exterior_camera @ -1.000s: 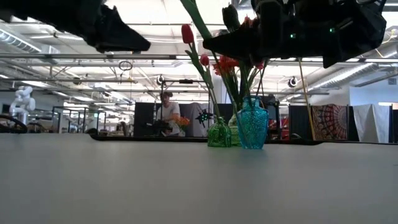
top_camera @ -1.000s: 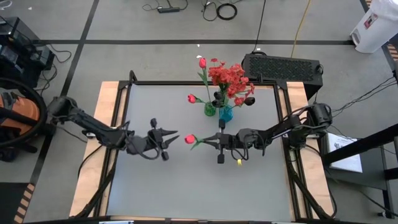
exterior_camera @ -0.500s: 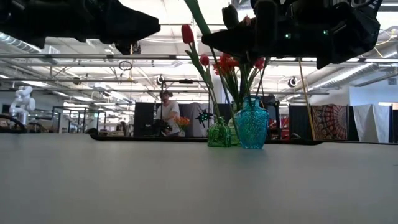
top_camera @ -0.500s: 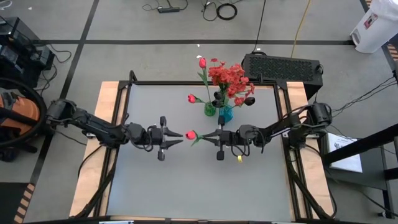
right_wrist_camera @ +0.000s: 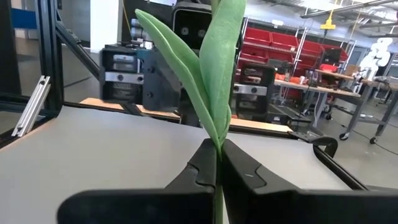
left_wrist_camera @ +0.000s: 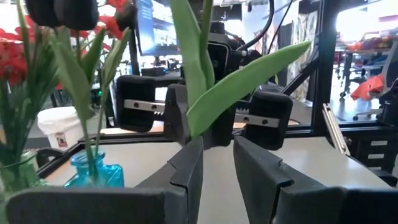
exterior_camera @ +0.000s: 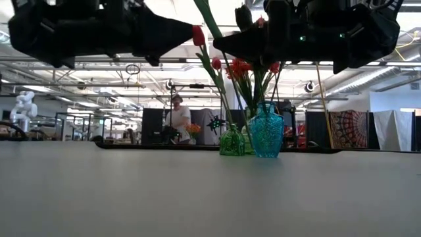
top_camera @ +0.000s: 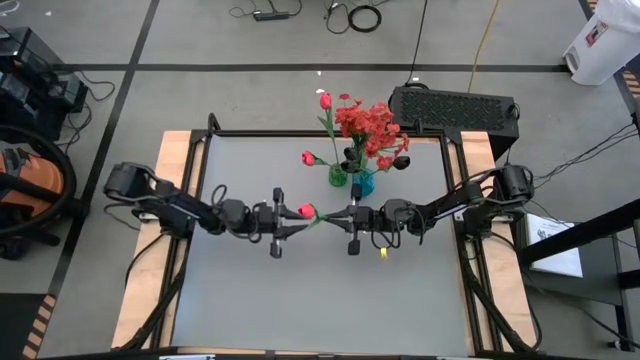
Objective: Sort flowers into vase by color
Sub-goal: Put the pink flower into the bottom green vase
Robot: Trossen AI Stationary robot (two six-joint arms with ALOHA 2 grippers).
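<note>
Left pincer [top_camera: 291, 220] sits mid-worktop [top_camera: 240, 290], fingers apart, tips either side of the tulip [top_camera: 304, 211] and its leaves. At its 3 o'clock, facing it, the right pincer [top_camera: 334, 218] is clamped on the tulip's stem, bud aimed at 9 o'clock. At 12 o'clock of the two pincers stand the green vase [top_camera: 338, 177] and blue vase [top_camera: 363, 182], with red blossoms [top_camera: 366, 123] and dark buds [top_camera: 400, 160] above them.
</note>
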